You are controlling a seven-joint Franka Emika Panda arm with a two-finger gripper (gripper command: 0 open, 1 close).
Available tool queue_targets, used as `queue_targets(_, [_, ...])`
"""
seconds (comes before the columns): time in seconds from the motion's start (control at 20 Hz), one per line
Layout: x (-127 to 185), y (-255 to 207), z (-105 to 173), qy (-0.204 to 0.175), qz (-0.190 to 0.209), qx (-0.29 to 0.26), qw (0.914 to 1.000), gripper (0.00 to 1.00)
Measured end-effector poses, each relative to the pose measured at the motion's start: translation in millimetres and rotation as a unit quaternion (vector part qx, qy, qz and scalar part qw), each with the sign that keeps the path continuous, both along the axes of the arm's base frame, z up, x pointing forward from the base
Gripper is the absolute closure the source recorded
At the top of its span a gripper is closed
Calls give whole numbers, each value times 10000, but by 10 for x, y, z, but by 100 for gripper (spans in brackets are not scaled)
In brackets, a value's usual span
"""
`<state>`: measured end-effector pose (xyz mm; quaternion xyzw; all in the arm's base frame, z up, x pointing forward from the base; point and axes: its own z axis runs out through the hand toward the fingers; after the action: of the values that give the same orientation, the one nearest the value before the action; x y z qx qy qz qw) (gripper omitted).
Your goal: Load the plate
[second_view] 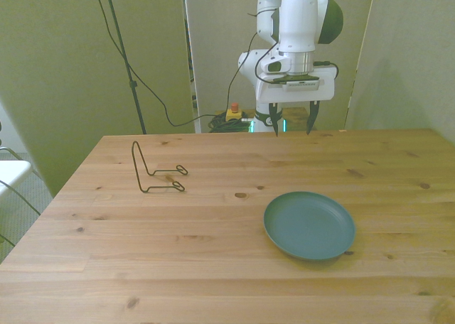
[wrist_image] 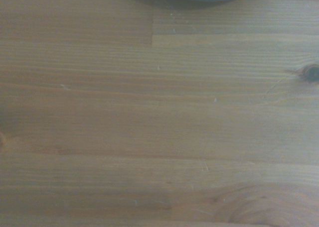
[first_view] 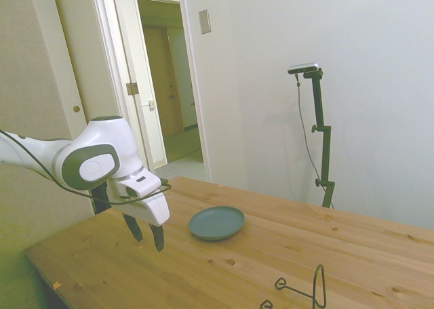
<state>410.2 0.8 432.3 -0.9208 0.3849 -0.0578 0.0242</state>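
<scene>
gripper (second_view: 292, 131) spread, empty, above table | teal plate (second_view: 309, 224) flat: I judge it stiff, light, slick | I'd pinch its rim

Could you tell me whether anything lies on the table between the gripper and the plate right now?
Nothing: the front view shows only bare wood between the open gripper and the plate; the wire rack stands off toward that view's left.

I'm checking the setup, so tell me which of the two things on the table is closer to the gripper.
The plate, round and dark teal, lies closer to the gripper than the wire rack.
</scene>
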Motion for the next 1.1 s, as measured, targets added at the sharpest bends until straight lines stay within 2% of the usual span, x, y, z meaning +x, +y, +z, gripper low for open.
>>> queue_targets(0.2, [42,-56,-12,-137,-303,16,9994,0])
queue_targets(0.35, [236,-253,33,-206,-640,4,9977,0])
queue_targets(0.55, [775,-580,101,-257,-1048,0,9942,0])
queue_targets(0.85, [1701,-963,-76,-269,-1431,-66,9893,0])
queue_targets(1.1, [2122,-1208,-104,-265,-1595,-138,9867,0])
